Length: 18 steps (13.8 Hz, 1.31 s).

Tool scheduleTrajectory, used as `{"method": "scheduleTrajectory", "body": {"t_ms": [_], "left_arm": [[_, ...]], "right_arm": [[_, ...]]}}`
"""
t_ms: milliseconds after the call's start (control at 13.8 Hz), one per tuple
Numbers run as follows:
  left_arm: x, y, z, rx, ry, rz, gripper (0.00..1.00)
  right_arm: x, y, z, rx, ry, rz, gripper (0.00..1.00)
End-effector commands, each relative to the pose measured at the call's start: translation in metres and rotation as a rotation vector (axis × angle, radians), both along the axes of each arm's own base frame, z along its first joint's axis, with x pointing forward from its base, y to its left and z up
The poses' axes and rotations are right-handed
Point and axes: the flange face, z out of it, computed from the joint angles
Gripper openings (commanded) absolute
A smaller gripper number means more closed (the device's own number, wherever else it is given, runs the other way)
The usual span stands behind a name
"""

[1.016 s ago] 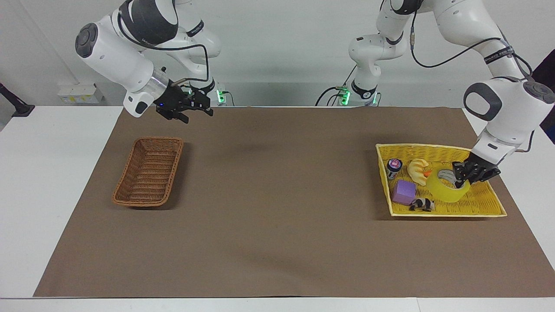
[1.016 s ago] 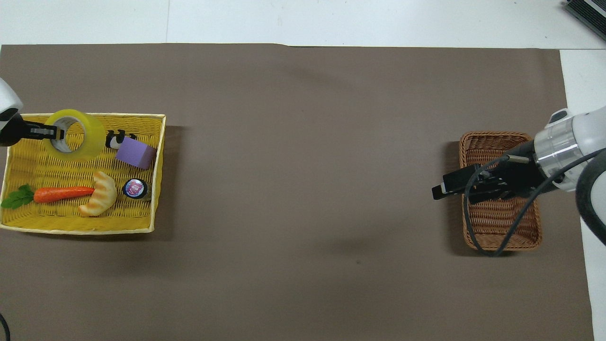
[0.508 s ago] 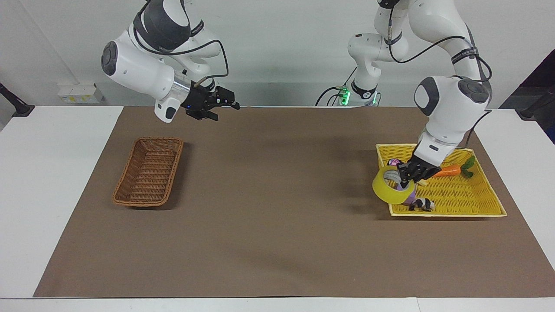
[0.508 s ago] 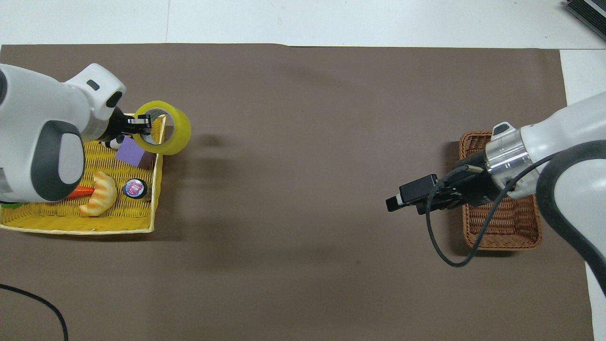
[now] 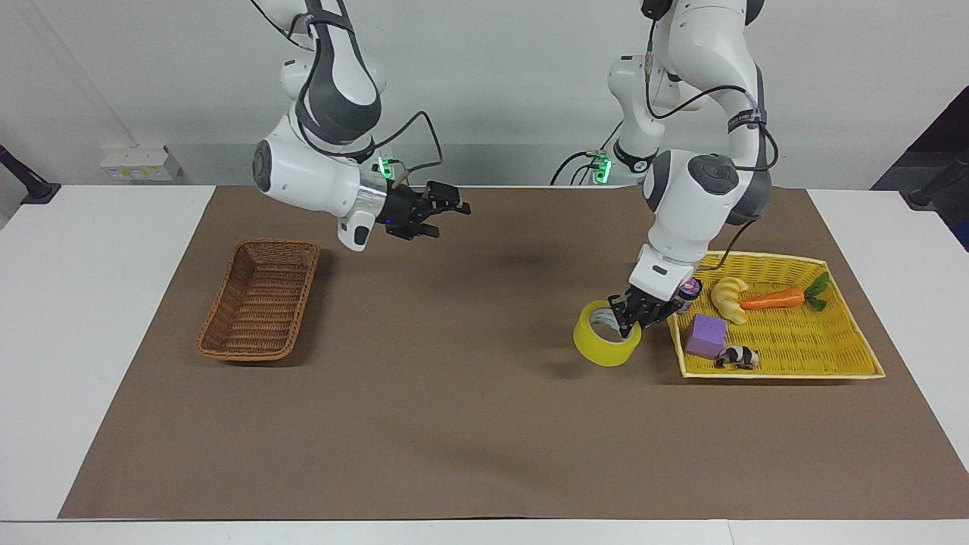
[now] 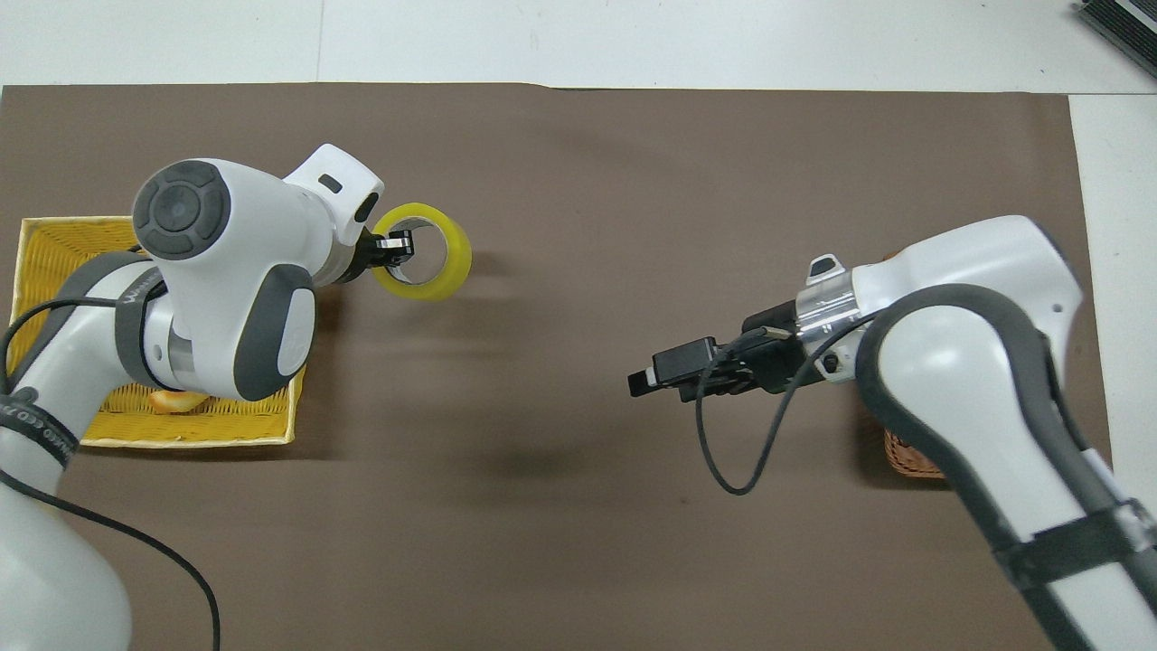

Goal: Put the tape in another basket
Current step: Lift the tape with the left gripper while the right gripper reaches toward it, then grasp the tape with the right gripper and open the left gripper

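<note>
The yellow tape roll (image 5: 606, 344) hangs just above the brown mat, beside the yellow tray basket (image 5: 780, 371), toward the table's middle. My left gripper (image 5: 627, 324) is shut on the roll's wall, one finger inside the core. In the overhead view the tape (image 6: 432, 271) shows at the left gripper's (image 6: 398, 249) tip. The brown wicker basket (image 5: 257, 299) stands empty at the right arm's end; in the overhead view only a corner of it (image 6: 908, 457) shows under the right arm. My right gripper (image 5: 448, 206) is open and empty, raised over the mat between the wicker basket and the table's middle (image 6: 644, 383).
The yellow tray basket (image 6: 54, 235) holds a carrot (image 5: 776, 297), a croissant-like toy (image 5: 730, 297), a purple block (image 5: 706, 335), a small black-and-white animal (image 5: 736, 356) and a small can (image 5: 689, 288). The brown mat (image 5: 454, 424) covers the table.
My left gripper lifted the tape out of the yellow tray basket and carried it over the rim toward the table's middle. My right gripper moved from over the wicker basket toward the middle.
</note>
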Motion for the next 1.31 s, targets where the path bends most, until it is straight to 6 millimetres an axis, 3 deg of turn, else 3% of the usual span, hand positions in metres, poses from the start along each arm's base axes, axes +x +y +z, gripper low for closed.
{"method": "scheduleTrajectory", "body": {"t_ms": [0, 145, 290, 653, 1016, 1233], "left_arm": [[-0.023, -0.019, -0.005, -0.039, 0.014, -0.003, 0.00], [-0.048, -0.040, -0.009, -0.042, 0.035, -0.045, 0.00], [-0.058, -0.056, -0.010, -0.084, 0.056, -0.039, 0.00], [-0.076, -0.092, -0.004, -0.127, 0.063, -0.035, 0.00], [-0.085, -0.105, 0.000, -0.132, 0.063, -0.057, 0.00], [-0.095, -0.114, 0.000, -0.137, 0.079, -0.074, 0.00]], "right_arm": [[0.005, 0.028, -0.026, 0.055, -0.013, -0.054, 1.00], [0.007, 0.054, -0.044, 0.022, -0.048, -0.087, 1.00], [0.011, 0.066, -0.063, 0.045, -0.037, -0.146, 1.00], [0.017, 0.065, -0.085, 0.031, -0.022, -0.169, 1.00], [0.020, 0.063, -0.092, -0.020, -0.025, -0.273, 1.00], [0.017, 0.074, -0.095, -0.057, -0.035, -0.341, 1.00]]}}
